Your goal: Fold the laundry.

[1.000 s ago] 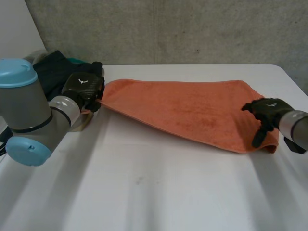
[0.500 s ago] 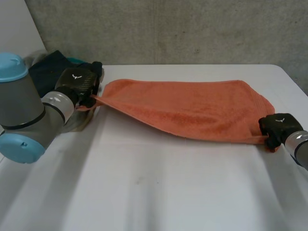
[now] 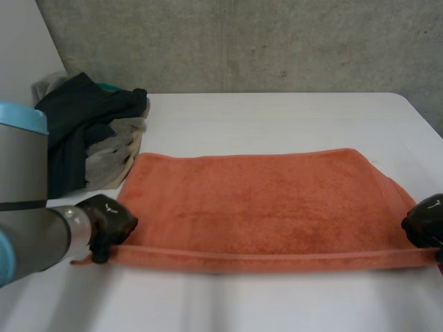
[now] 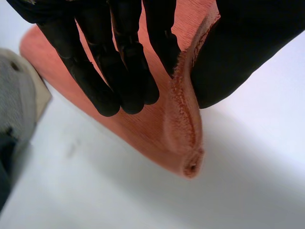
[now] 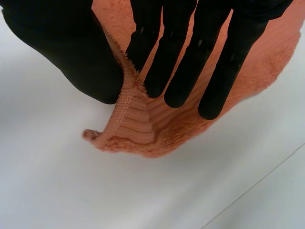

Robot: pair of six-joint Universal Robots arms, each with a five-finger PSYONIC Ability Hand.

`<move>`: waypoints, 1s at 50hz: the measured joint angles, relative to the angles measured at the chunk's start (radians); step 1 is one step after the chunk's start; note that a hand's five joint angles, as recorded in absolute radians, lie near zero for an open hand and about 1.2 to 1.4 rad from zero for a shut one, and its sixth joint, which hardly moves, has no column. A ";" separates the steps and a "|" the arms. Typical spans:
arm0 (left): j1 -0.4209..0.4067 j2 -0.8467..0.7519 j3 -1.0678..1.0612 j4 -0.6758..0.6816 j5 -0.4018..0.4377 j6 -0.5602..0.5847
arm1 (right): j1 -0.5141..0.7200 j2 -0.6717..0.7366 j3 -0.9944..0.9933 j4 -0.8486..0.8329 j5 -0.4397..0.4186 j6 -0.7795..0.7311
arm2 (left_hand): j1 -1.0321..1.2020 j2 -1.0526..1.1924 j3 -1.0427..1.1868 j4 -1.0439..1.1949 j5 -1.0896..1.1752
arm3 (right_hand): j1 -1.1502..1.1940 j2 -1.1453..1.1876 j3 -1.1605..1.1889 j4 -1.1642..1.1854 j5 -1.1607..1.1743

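Observation:
An orange towel (image 3: 263,200) lies spread across the white table, its near edge stretched taut between my two hands. My left hand (image 3: 109,223) pinches the near left corner; in the left wrist view the thumb and fingers (image 4: 119,71) clamp the towel's hem (image 4: 183,124), and the corner tip pokes out past them. My right hand (image 3: 423,225) holds the near right corner at the table's right side. In the right wrist view its fingers (image 5: 190,57) and thumb squeeze the towel's edge (image 5: 131,121).
A heap of dark and grey clothes (image 3: 90,128) sits at the back left of the table (image 3: 277,304), just beyond the towel's far left corner. A grey wall stands behind the table.
Both hands have drawn the towel toward the near side of the table, spreading it flat. The right hand went from open fingers over the corner to pinching it.

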 measured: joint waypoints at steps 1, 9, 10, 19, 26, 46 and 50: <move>-0.010 -0.029 0.044 0.016 -0.002 -0.001 | 0.025 0.026 -0.037 -0.010 0.019 0.007 | 0.000 0.000 0.000 0.000 0.000 | 0.000 0.000 0.000 0.000 0.000; -0.026 -0.174 0.418 0.115 -0.032 -0.041 | 0.124 0.109 -0.290 -0.240 0.051 0.230 | 0.000 0.000 0.000 0.000 0.000 | 0.000 0.000 0.000 0.000 0.000; -0.024 -0.197 0.505 0.140 -0.037 -0.050 | 0.136 0.116 -0.352 -0.312 0.056 0.296 | 0.000 0.000 0.000 0.000 0.000 | 0.000 0.000 0.000 0.000 0.000; 0.018 -0.205 0.911 0.465 -0.051 -0.234 | 0.158 0.082 -0.578 -0.973 0.117 0.743 | 0.000 0.000 0.000 0.003 0.000 | 0.000 0.000 0.000 0.004 0.000; 0.030 -0.145 0.897 0.693 -0.010 -0.382 | 0.166 0.025 -0.530 -1.202 0.117 0.864 | 0.000 0.000 0.000 0.003 0.012 | 0.000 0.000 0.004 0.004 0.018; 0.023 -0.238 0.458 0.674 0.037 -0.307 | 0.184 0.140 -0.274 -0.956 0.000 0.758 | 0.000 0.000 0.000 0.003 0.015 | 0.000 0.000 0.004 0.004 0.024; 0.007 -0.242 0.336 0.613 0.038 -0.204 | 0.160 0.150 -0.165 -0.904 -0.016 0.680 | 0.000 0.000 0.000 0.003 0.015 | 0.000 0.000 0.004 0.004 0.024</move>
